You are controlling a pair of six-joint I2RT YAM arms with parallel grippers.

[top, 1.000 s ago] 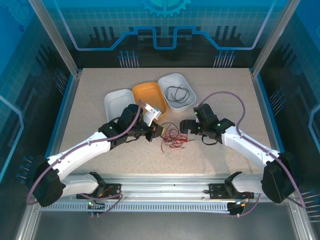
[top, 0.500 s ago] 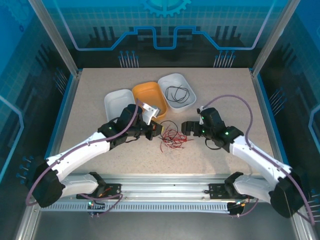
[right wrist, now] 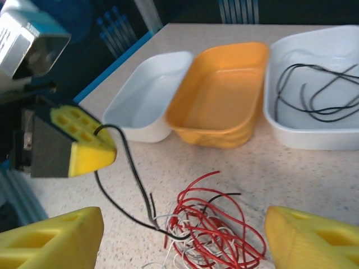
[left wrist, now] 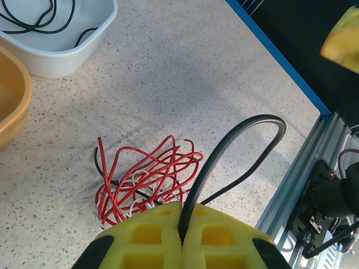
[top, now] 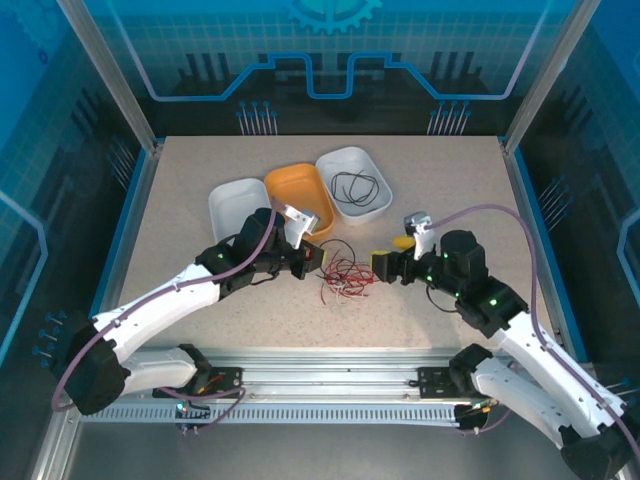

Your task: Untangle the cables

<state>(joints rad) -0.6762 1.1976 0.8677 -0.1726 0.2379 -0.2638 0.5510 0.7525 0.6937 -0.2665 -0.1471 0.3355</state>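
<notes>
Speckled, stone-look worktop [top: 450, 190] runs flat and matte from the ribbed aluminium rail [top: 330, 395] at my near edge out to a thin blue lip on either side.

Closest in, my left claw [left wrist: 182, 216] is clenched on the black cable [left wrist: 235, 134]. Its soft yellow waffle-cut pads [left wrist: 219, 238] meet with the thin wire pinched in the seam, and the wire arcs up in a smooth hoop.

My right claw [top: 392, 255] stands released, its foam pads wide apart, with the tangle lying just ahead of it.

Between the two claws the bunch rests on the worktop. The glossy red cable [left wrist: 148, 176] lies in loose overlapping loops, and the white cable [left wrist: 133, 196] is threaded underneath.

I have bare surface open to the right of the bunch and towards the near rail.

Beyond, three rounded oblong plastic trays sit close side by side: a white tray [top: 232, 205], an orange tray [top: 295, 185], and a second white tray [top: 340, 158] holding a loose black wire coil [top: 358, 186].
</notes>
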